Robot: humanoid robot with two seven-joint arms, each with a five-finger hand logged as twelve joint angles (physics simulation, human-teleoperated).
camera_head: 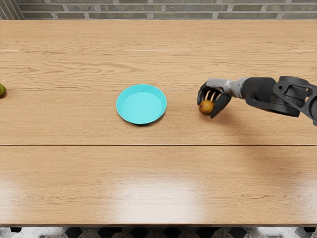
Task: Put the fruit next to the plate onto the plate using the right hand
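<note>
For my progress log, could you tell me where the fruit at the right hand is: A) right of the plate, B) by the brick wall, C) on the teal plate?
A: the fruit sits right of the plate, apart from it, with the right hand curled around it.

A small greenish object (1, 90) at the far left of the frame is cut off by the picture's edge, so its kind cannot be told. The fruit (206, 108) at centre right is partly covered by the fingers (202, 93) of the right hand (214, 97), which are curled around it. The right arm (277, 94) is cut off by the right edge, and the table (158, 173) is cropped at both sides.
</note>
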